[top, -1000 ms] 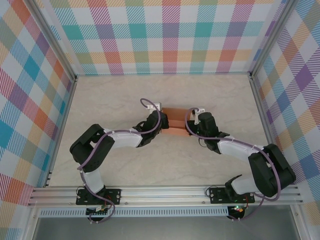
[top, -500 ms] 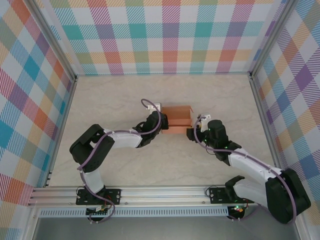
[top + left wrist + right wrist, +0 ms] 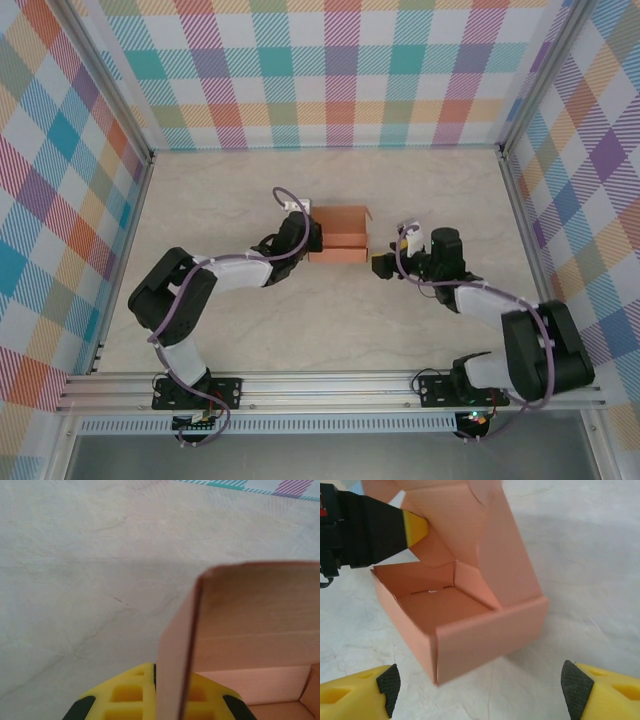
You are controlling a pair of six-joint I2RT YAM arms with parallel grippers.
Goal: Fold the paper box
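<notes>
The paper box [image 3: 338,232] is a salmon-orange open tray with its lid flap standing up, resting mid-table. My left gripper [image 3: 306,236] is shut on the lid's left side flap. In the left wrist view that thin panel [image 3: 175,645] runs edge-on between the yellow fingers [image 3: 125,695] of the left gripper [image 3: 172,672]. My right gripper [image 3: 384,263] stands open just right of the box, apart from it. The right wrist view looks into the box [image 3: 470,620], with the right gripper [image 3: 482,690] spread wide on the near side and the left gripper's yellow finger [image 3: 416,527] on the far flap.
Bare marble-look tabletop [image 3: 220,190] lies all around the box. Checked walls [image 3: 330,70] and aluminium rails [image 3: 520,210] close off the back and both sides. Both arm bases are bolted along the near rail [image 3: 330,385].
My right gripper has let go of the box and opened wide. The left gripper has carried the box slightly left and further away.
</notes>
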